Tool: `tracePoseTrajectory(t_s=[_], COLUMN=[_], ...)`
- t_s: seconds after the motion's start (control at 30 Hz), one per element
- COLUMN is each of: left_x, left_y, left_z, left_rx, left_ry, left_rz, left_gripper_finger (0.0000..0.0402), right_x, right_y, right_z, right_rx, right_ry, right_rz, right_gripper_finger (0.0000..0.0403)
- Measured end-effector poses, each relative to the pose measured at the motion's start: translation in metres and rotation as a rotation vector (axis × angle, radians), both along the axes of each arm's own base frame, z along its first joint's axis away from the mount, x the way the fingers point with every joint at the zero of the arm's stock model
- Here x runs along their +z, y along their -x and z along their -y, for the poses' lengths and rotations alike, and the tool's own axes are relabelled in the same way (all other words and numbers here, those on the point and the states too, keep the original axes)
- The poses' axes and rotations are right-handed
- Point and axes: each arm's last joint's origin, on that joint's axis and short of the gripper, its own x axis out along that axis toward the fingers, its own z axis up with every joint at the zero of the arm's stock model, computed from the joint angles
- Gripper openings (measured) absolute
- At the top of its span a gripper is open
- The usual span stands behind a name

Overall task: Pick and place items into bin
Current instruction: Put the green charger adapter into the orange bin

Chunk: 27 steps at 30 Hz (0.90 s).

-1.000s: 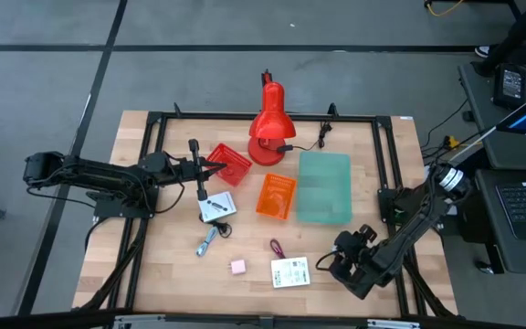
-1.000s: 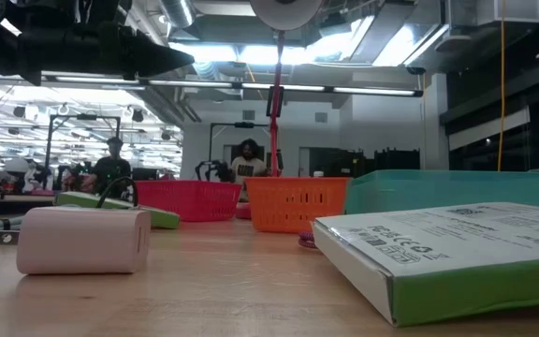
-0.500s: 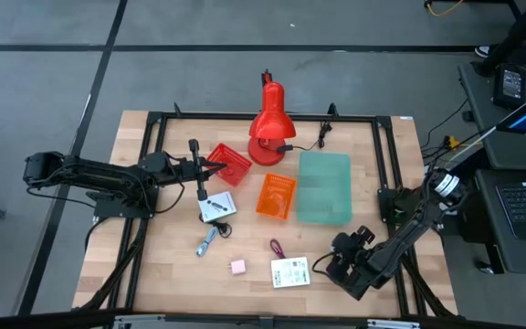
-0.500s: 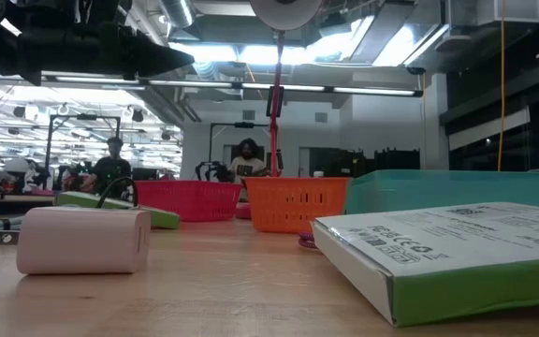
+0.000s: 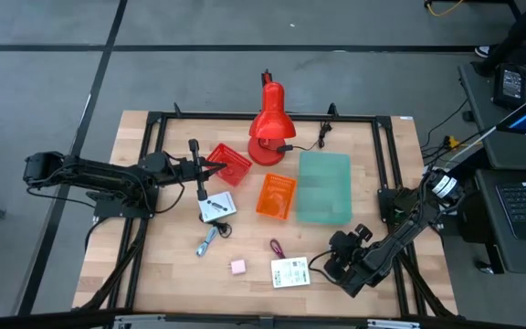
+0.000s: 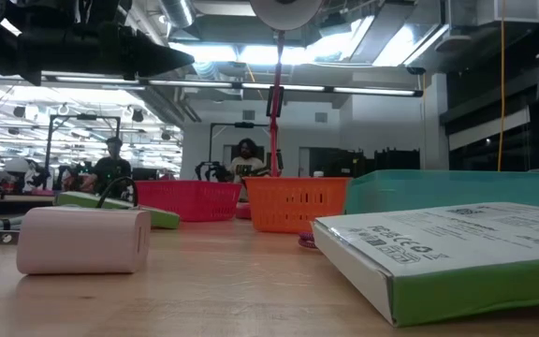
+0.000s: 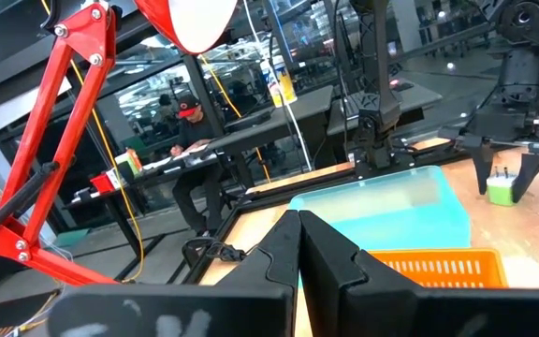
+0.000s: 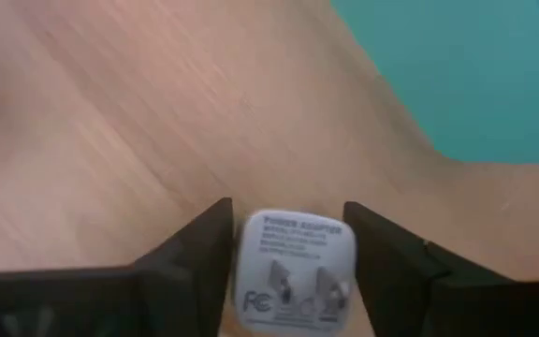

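A white power adapter [image 8: 293, 271] sits between the fingers of my right gripper [image 8: 288, 213], which is closing on it. This gripper [image 5: 322, 267] is near the table's front right, just right of a white printed box [image 5: 290, 271]. The left wrist view shows the adapter [image 7: 501, 192] far off, under that gripper. A pink cube [image 5: 237, 267], a maroon cord loop [image 5: 275, 247], a small blue-silver piece [image 5: 208, 242] and a white box with a black cable [image 5: 215, 210] lie on the wood. My left gripper [image 5: 210, 168] is shut and held level beside the red basket [image 5: 229, 164]. My right gripper has the adapter between its two fingers [image 8: 195, 253], one at each of two opposite sides [image 8: 243, 262]. They come from above, slanting down. The labelled face with the prongs [image 8: 298, 281] points up toward the wrist. Whether the adapter still rests on the table does not show.
An orange basket [image 5: 276, 196] and a teal bin [image 5: 324, 187] stand mid-table, behind the right gripper. A red desk lamp [image 5: 268, 128] stands at the far edge with its cable. A black frame [image 5: 386, 164] rims the table.
My right arm has leaned a little toward the table's left, bringing its gripper slightly closer to the white printed box. Nothing on the table has moved.
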Motion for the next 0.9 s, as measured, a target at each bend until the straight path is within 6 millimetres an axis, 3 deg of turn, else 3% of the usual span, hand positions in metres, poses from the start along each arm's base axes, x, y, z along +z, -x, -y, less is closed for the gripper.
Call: tracePoseTrajectory(t_s=[0.1,0.37,0.57,0.9], left_x=[0.000,0.000,0.000,0.000], left_y=[0.000,0.000,0.000,0.000], left_z=[0.000,0.000,0.000,0.000], left_rx=[0.000,0.000,0.000,0.000], left_ry=[0.000,-0.002,-0.003,-0.003], left_rz=[0.000,0.000,0.000,0.000], left_gripper_finger=[0.0004,0.0004,0.0004,0.0004], right_x=[0.000,0.005,0.024,0.061], right_y=[0.000,0.001,0.003,0.007], right_z=[0.000,0.000,0.003,0.015], right_rx=[0.000,-0.003,0.016,0.113], right_ry=[-0.003,-0.031,-0.072,0.008], right_rz=[-0.001,-0.008,0.047,0.233], right_gripper_finger=[0.0126,0.0122,0.0122,0.0122])
